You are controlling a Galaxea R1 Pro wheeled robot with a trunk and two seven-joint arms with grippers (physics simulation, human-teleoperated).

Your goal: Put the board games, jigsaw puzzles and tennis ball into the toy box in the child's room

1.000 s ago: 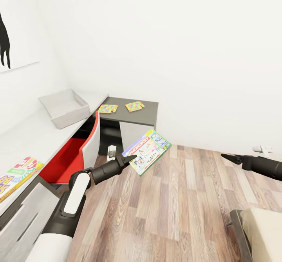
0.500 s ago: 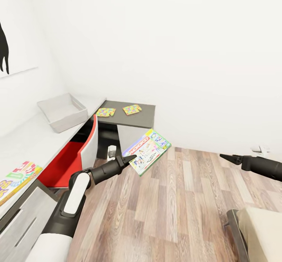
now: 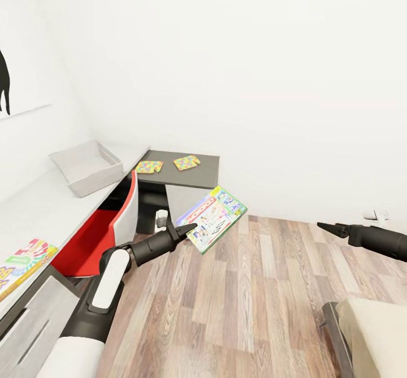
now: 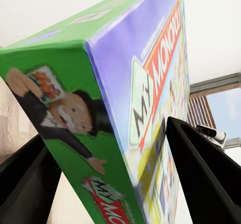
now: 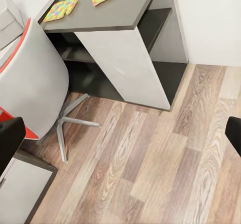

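The counter (image 3: 62, 203) runs along the wall, its long light grey top meeting a shorter dark grey section in the corner. The bed (image 3: 379, 333) shows just a beige corner, with no game box on that visible part. A red and white chair (image 3: 110, 220) is tucked under the counter.

The toy box (image 3: 85, 167) sits on the light top and looks empty, so by my judgement nothing is packed yet. One board game (image 3: 22, 259) with a yellow-green and red cover lies on the near end of the counter, well apart from the box. A second, white-green board game (image 3: 213, 218) hangs over the floor, clamped by its edge in the left gripper (image 3: 189, 230). The right gripper (image 3: 330, 228) carries nothing, its jaws spread apart in the right wrist view.

Both jigsaw puzzles (image 3: 149, 166) lie flat on the dark section, waiting. I cannot spot the tennis ball.
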